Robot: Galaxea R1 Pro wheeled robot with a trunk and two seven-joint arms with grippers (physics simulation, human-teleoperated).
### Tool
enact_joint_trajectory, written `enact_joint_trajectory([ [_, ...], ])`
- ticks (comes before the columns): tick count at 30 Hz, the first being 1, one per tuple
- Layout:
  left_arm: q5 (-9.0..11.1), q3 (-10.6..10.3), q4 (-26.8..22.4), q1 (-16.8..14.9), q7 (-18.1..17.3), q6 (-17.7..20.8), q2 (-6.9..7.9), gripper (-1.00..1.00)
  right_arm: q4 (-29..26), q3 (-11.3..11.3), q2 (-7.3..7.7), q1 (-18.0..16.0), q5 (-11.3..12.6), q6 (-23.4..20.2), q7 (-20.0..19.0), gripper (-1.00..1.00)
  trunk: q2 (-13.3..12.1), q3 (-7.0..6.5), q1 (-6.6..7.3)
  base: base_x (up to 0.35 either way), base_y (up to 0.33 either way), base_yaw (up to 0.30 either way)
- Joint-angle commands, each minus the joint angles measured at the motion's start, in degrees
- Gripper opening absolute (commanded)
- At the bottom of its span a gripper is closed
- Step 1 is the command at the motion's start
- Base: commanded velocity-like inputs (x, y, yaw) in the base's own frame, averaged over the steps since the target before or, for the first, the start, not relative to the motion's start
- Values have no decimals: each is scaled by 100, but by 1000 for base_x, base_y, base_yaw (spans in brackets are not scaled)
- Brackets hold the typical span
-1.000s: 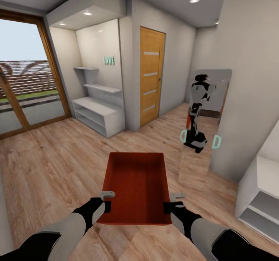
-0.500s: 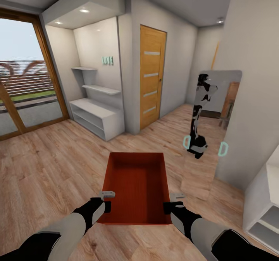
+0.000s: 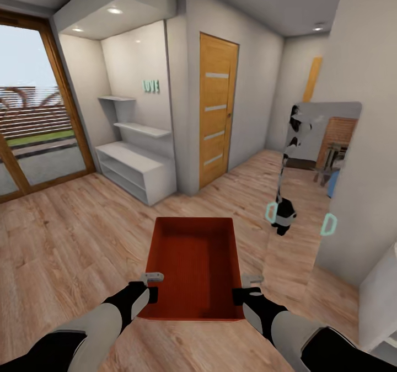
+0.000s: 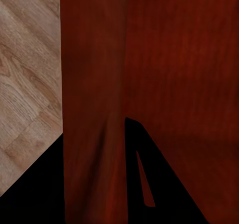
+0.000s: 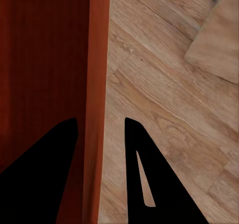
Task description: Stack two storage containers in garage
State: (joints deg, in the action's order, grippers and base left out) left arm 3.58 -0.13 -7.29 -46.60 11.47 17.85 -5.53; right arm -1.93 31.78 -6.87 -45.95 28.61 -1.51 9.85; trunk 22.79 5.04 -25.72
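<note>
While the robot moves straight ahead, the left tool (image 3: 153, 285) and right tool (image 3: 249, 286) stay clamped on the storage container (image 3: 193, 264), apparently heading for the wood door (image 3: 218, 115).

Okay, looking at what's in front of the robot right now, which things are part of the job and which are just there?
Job: storage container, left gripper and right gripper each clamped on a side wall; wood door.

Just there: white shelving, wall mirror, glass patio door.
</note>
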Motion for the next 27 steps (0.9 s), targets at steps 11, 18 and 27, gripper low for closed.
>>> enact_joint_trajectory([
  [11,-130,31,-36,-2,48,43,79,-100,35,65,1,-2,92,-16,35,-100,13,12,-7,322,0,0],
  [18,-130,31,-36,-2,48,43,84,-100,35,65,1,-2,92,-16,34,-100,13,12,-7,322,0,0],
  [27,-122,31,-51,-4,35,45,134,-100,35,65,1,-2,92,-16,33,-100,13,12,-7,322,0,0],
])
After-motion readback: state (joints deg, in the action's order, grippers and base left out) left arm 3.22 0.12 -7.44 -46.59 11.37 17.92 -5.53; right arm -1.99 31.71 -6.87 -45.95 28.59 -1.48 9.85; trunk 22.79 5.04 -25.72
